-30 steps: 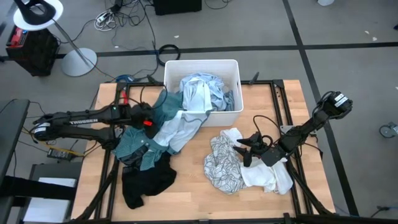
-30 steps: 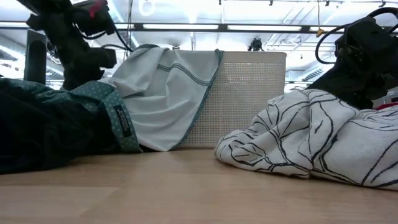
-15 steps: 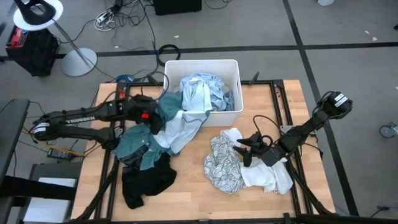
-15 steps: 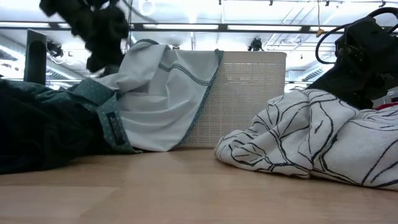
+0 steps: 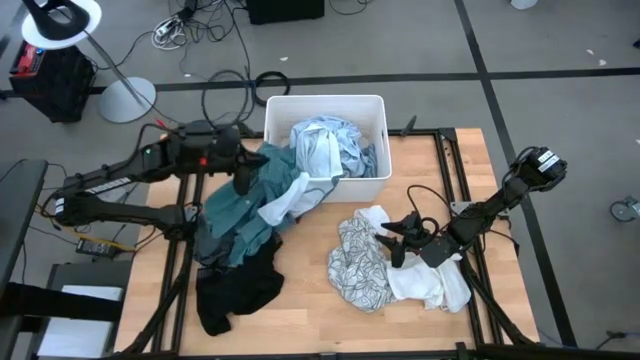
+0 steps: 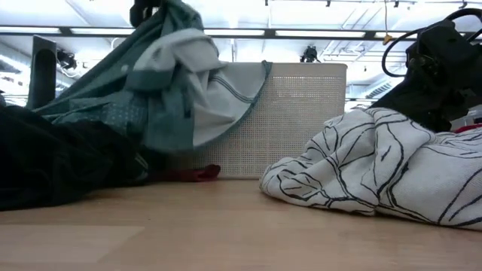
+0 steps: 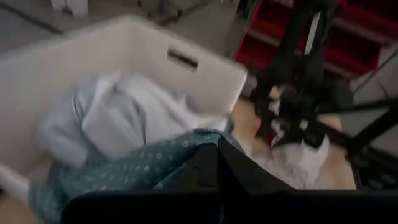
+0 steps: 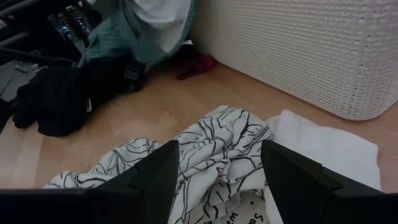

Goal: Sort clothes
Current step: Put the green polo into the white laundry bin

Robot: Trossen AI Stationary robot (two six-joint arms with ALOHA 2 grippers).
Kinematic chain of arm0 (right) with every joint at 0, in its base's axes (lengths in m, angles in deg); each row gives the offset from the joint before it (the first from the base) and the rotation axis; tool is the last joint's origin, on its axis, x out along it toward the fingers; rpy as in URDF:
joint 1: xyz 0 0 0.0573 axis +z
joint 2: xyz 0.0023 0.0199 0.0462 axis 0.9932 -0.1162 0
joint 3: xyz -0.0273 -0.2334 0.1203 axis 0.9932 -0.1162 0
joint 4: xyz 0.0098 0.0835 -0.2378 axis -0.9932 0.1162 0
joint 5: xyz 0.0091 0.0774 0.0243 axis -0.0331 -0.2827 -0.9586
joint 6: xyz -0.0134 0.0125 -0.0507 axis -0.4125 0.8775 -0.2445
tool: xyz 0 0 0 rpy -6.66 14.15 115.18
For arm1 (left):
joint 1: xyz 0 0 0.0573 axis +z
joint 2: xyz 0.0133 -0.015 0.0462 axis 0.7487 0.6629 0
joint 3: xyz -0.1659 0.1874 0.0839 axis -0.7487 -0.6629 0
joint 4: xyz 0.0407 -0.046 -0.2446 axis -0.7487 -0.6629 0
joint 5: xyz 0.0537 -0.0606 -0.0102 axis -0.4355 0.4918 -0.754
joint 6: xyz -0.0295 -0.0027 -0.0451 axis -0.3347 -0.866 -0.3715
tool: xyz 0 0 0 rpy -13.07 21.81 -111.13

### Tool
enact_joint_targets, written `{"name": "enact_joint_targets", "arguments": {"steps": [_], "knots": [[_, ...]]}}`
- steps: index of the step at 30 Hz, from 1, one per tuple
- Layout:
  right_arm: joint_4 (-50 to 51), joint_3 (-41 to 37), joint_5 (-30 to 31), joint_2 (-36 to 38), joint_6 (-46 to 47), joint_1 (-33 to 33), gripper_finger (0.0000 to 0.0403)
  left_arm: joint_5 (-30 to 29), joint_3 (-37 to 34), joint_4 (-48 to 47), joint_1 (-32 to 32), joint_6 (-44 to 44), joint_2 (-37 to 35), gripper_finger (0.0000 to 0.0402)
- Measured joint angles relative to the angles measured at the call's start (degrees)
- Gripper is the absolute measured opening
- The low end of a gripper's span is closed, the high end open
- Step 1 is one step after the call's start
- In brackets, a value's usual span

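Observation:
My left gripper [image 5: 243,172] is up above the table beside the white bin [image 5: 325,101], shut on the teal shirt [image 5: 235,212], which drapes from it toward the table. In the bin lies a blue-grey striped shirt [image 5: 325,147]. A black garment [image 5: 235,290] lies by the near left edge. My right gripper [image 5: 393,244] hovers open over the white black-lined garment [image 5: 360,262], with a plain white piece [image 5: 432,285] beside it. A small red piece [image 6: 193,174] lies at the foot of the bin. My left gripper pinches a bunched fold of the teal dotted fabric [image 7: 180,160] between its two fingers, coming in nearly level from the left. The shirt hangs below the fingers [image 6: 147,10] in loose folds with its pale inner side showing. Its lower part [image 5: 220,235] still rests on the table and the dark clothes.
The bin stands at the table's far middle, its wall right behind the hanging shirt. Bare wood lies between the two clothes piles [image 5: 305,270]. Cables and a lamp stand [image 5: 125,98] are on the floor beyond the far left corner.
My left gripper has taken hold of the teal shirt and gone up and toward the far edge. The shirt's teal part, which lay on the left pile, is lifted; its lower part stays on the table. The red piece at the bin's foot now shows.

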Motion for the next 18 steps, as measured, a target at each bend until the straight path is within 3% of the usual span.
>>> {"name": "enact_joint_targets", "arguments": {"steps": [10,18], "knots": [[0.0,0.0,0.5,0.0,-0.5,-0.6,0.0228,-1.4,16.8,0.9,0.2,6.4,10.0,0.0000],[0.0,0.0,0.6,0.0,-1.0,-0.7,0.0228,-1.2,38.3,-0.1,0.6,13.3,22.8,0.0000]]}}
